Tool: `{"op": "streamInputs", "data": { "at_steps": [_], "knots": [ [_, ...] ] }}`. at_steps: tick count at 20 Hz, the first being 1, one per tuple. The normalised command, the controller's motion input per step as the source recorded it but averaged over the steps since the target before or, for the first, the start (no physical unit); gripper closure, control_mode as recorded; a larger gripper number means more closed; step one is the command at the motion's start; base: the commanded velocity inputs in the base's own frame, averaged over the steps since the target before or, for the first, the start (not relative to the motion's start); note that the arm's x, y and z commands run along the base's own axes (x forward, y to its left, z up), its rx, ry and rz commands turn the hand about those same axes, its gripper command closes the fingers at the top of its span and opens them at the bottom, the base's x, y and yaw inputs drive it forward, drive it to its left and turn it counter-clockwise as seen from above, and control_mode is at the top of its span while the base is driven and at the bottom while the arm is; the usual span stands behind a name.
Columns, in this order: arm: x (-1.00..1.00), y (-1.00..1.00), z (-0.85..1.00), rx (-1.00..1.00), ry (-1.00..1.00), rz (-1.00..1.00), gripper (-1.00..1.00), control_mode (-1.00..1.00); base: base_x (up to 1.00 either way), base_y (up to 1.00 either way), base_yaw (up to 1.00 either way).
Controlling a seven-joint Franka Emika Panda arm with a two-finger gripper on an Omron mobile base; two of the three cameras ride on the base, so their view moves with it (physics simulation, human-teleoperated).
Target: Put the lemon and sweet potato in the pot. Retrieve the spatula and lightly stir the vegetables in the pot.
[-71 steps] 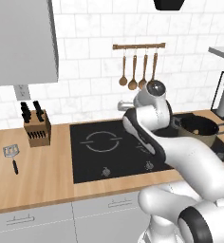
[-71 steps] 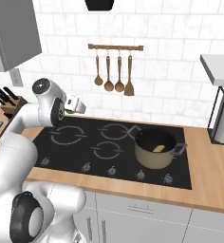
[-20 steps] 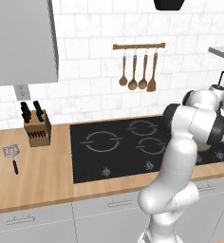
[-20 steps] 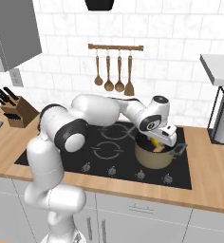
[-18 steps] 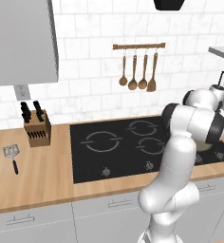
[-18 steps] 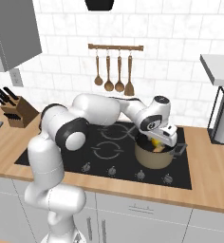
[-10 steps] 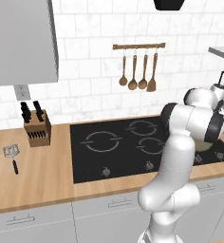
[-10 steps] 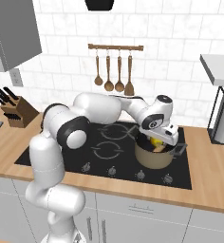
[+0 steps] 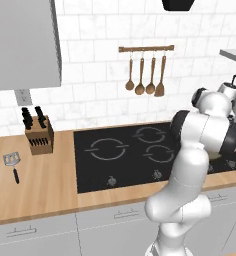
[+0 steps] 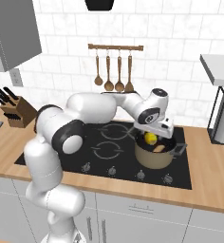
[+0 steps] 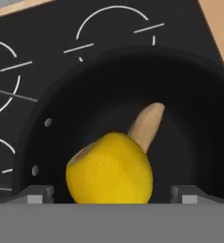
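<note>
Hanging just above the pot [image 10: 155,153], the gripper [image 11: 111,192] has its jaws spread wide, one fingertip [image 11: 35,194] on each side of the lemon [image 11: 109,173] with a gap to both, so nothing is clasped. In the hand view the lemon sits between the tips over the pot's dark inside, and whether it rests on the bottom or is still in the air cannot be told. Just beyond it inside the pot lies the sweet potato [image 11: 145,124], its tapered end pointing toward the far wall and its near end hidden behind the lemon. In the right base view the lemon [image 10: 151,138] shows at the pot's rim directly under the hand, with a sliver of the sweet potato [image 10: 159,148] beside it. The pot stands on the front right burner of the black cooktop [image 10: 74,148], a loop handle sticking out toward the wooden counter [image 10: 210,166]. Well to the left of the pot, past the whole cooktop, the spatula [image 9: 13,164] lies flat on the counter, its slotted head toward the wall. Behind the spatula stands a knife block [image 9: 39,135]. On the wall beyond the pot hangs a rail of wooden utensils [image 10: 114,68].
</note>
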Motion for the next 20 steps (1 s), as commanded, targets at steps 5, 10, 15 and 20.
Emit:
{"op": "streamInputs", "data": {
  "at_steps": [5, 10, 15, 20],
  "knots": [
    [0.46, -0.15, -0.13, -0.02, 0.0, 0.04, -1.0, -1.0, 0.0, 0.0, 0.0],
    [-0.23, -0.14, 0.38, 0.0, -0.09, 0.08, -1.0, -1.0, 0.0, 0.0, 0.0],
    [-0.69, 0.71, 0.99, -0.01, -0.06, 0.09, -1.0, -1.0, 0.0, 0.0, 0.0],
    [-0.68, 1.0, 0.37, -0.06, 0.01, 0.06, -1.0, -1.0, 0.0, 0.0, 0.0]
  ]
}}
